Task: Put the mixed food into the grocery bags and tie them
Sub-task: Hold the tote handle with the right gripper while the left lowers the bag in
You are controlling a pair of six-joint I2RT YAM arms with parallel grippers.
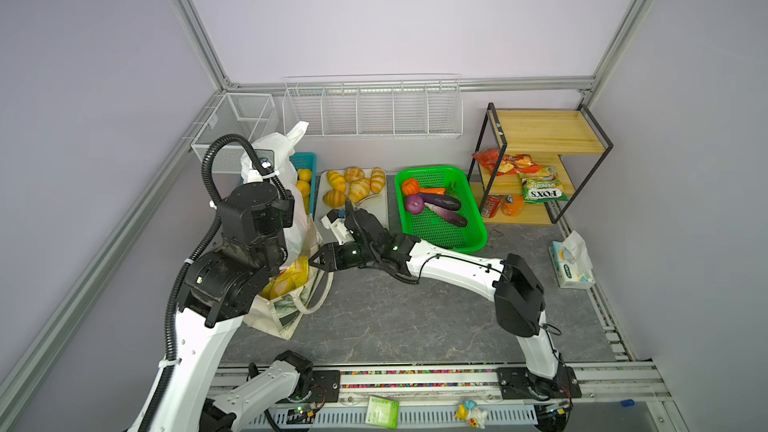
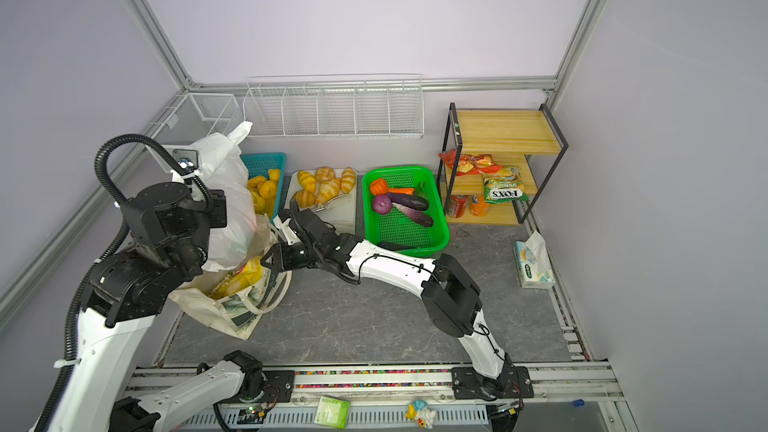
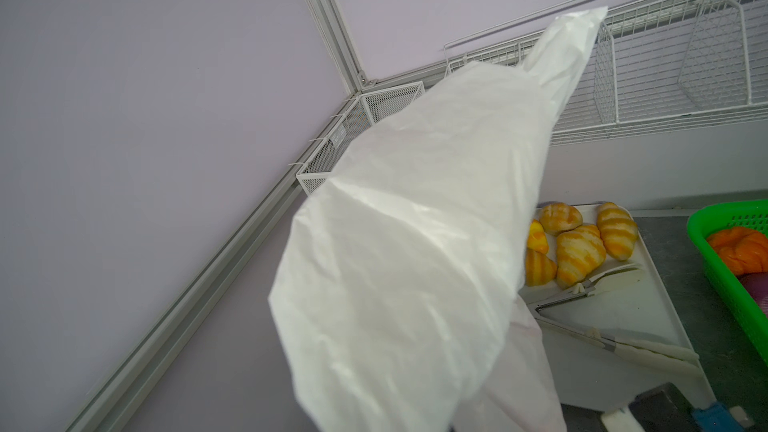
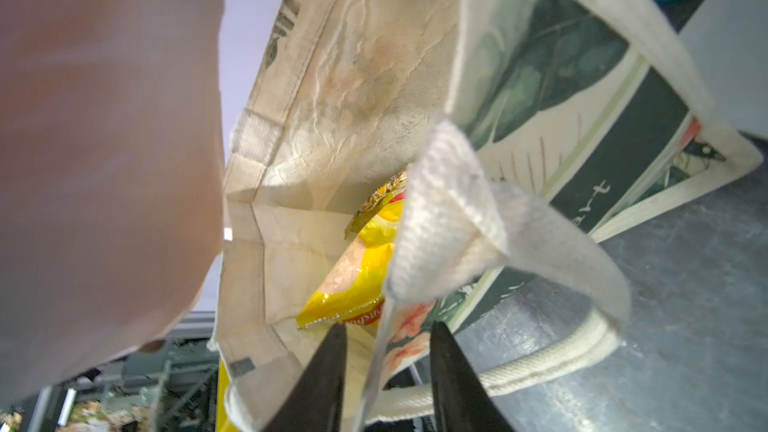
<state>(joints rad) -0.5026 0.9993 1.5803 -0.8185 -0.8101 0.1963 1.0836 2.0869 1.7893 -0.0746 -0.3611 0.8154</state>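
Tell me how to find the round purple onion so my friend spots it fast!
Find the bright green plastic mesh basket on the grey table, left of the wooden shelf rack. The round purple onion lies near its left wall, beside a lumpy orange vegetable. The two purple eggplants next to it are long and dark; the onion is a lighter ball.
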